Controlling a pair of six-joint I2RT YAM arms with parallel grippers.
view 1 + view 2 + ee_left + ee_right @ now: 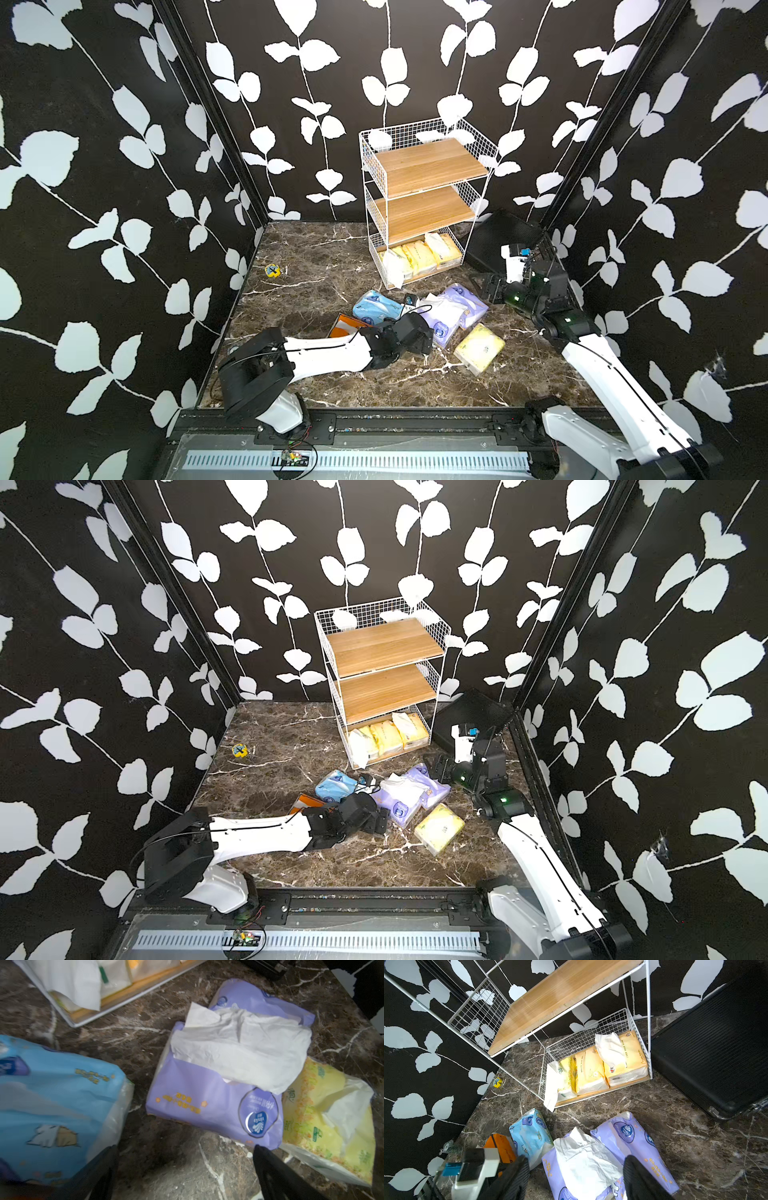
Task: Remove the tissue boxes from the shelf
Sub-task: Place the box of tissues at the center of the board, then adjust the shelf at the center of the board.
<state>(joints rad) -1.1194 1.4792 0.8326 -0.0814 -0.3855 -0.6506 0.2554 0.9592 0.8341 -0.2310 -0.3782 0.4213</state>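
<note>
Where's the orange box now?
In a top view the orange box lies on the table beside the light blue pack, partly hidden by the left arm.

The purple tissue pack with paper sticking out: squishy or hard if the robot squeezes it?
Probably squishy: the purple tissue pack looks like soft, wrinkled plastic. It may be slippery too, since the plastic looks shiny. The loose tissue would likely flop or pull out.

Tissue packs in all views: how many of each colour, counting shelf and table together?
Pale yellow packs: 4 (three in the shelf bottom tier, one on the table)
Lavender packs: 2
Light blue pack: 1
Orange box: 1
Total: 8
</note>
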